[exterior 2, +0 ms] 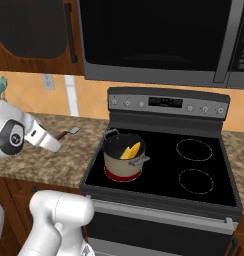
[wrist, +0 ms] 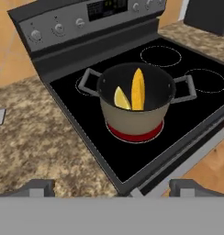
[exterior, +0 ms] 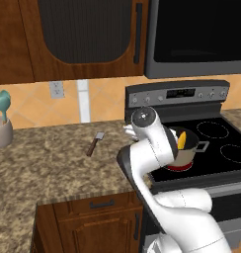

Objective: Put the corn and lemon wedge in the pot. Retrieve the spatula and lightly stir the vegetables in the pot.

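With the corn (wrist: 138, 89) and the lemon wedge (wrist: 121, 98) both lying inside the pot (wrist: 134, 120), the loading step looks done and fetching the spatula (exterior: 96, 143) comes next. The gripper (wrist: 111, 186) hangs spread and empty above the stove's front edge, so the arm would need to swing left toward the spatula, which lies flat on the speckled granite bench (exterior: 48, 158) well apart from the pot. Wooden cabinets and a microwave (exterior 2: 159, 40) hang overhead.

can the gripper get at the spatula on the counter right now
Probably yes. The spatula lies alone on bare counter left of the stove, nothing on or beside it, and the gripper is open and holds nothing.
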Robot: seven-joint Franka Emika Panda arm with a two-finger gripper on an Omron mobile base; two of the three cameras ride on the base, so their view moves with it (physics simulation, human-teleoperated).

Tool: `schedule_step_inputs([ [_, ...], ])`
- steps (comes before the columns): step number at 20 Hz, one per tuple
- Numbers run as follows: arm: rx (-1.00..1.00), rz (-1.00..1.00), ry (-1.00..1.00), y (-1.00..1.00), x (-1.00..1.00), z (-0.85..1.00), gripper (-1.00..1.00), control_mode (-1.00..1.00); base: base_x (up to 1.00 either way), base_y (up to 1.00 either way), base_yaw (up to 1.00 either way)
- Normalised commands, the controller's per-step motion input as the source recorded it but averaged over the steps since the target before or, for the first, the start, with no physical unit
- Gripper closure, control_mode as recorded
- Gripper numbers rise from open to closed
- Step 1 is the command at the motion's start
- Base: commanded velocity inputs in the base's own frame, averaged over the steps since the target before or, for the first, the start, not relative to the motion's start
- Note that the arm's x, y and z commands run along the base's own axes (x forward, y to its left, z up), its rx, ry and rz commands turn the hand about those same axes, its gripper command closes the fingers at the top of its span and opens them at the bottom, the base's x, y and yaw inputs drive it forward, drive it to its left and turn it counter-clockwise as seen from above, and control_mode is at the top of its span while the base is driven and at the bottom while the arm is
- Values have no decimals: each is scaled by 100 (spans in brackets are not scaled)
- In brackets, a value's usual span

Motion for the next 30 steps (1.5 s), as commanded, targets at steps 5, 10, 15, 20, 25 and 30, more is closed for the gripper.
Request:
schedule_step_inputs([
  [5,-8,10,5,83,22,0,-100,-100,0,0,0],
  [10,0,9,14,64,31,0,-100,-100,0,0,0],
  [15,4,9,13,55,27,-1,-100,-100,0,0,0],
  [20,1,2,4,44,13,-21,-100,-100,0,0,0],
  [25,0,0,3,48,16,-35,-100,-100,0,0,0],
  [30,1,0,8,14,53,-32,-100,-100,0,0,0],
])
